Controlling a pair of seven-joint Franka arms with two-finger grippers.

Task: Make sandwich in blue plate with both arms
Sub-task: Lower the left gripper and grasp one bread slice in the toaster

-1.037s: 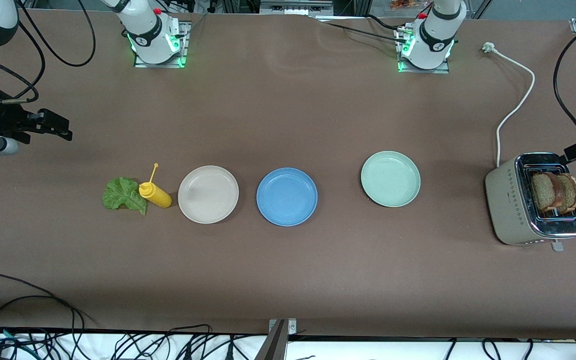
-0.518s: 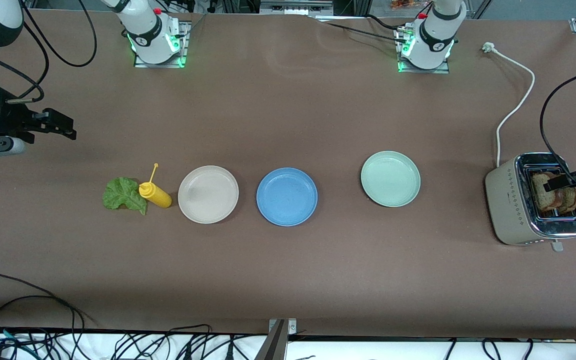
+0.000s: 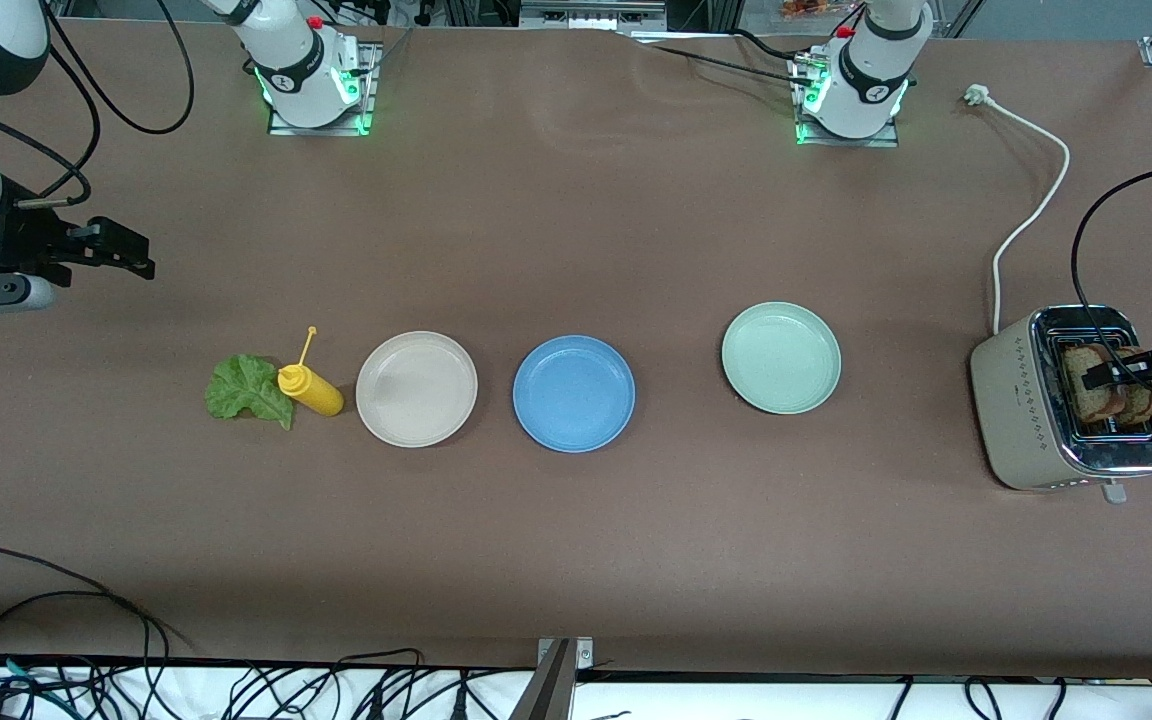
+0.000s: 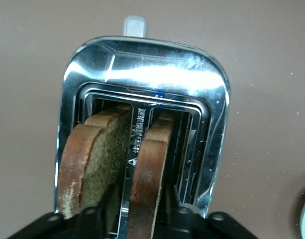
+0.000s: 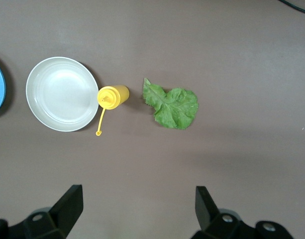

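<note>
**A:** Front view?
**B:** Matte brown table. Round shallow blue plate (image 3: 574, 393) at centre, bare. Beige plate (image 3: 416, 388) at its 9 o'clock, pale green plate (image 3: 781, 357) at about 2 o'clock. Ruffled lettuce leaf (image 3: 247, 389) lies beside a yellow squeeze bottle (image 3: 311, 387) at the right arm's end. Brushed-metal toaster (image 3: 1066, 411) at the left arm's end, two brown bread slices (image 3: 1101, 385) upright in its slots. Left gripper (image 3: 1116, 375) sits over those slices. Right gripper (image 3: 121, 250) waits over bare table.

**A:** Left wrist?
**B:** Chrome toaster top (image 4: 142, 67), grainy crumb, dark crusts. Black fingers (image 4: 92, 219) straddle one slice (image 4: 147, 179); contact not visible, so I cannot tell whether it's clamped.

**A:** Right wrist?
**B:** Fingers (image 5: 67, 206) spread wide, nothing between. Lettuce (image 5: 172, 106), bottle (image 5: 111, 97), beige plate (image 5: 61, 93) in a row.
</note>
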